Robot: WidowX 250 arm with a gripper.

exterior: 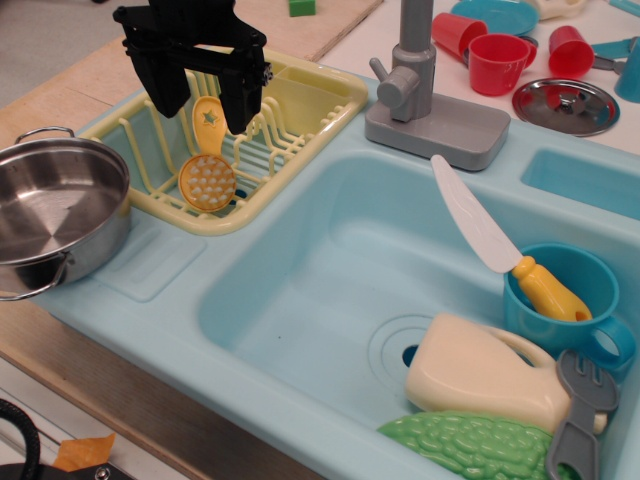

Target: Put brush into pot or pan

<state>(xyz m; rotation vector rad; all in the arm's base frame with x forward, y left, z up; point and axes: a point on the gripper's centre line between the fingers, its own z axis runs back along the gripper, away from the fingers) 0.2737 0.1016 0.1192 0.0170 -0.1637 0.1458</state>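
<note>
The orange-yellow brush [207, 160] lies in the pale yellow dish rack [300, 100], round bristle head toward the front, star-cutout handle pointing back. My black gripper [200, 103] is open and empty, its two fingers [163, 88] standing on either side of the brush handle, just above it. The shiny steel pot [50, 215] stands at the left edge, left of the rack, with nothing inside.
A light blue sink [330, 280] holds a cream jug [480, 375], a green vegetable [470, 445], a grey fork [580, 410] and a blue cup [570, 300] with a white-bladed knife [480, 225]. A grey faucet [420, 80], red cups [495, 60] and a steel lid [565, 105] stand behind.
</note>
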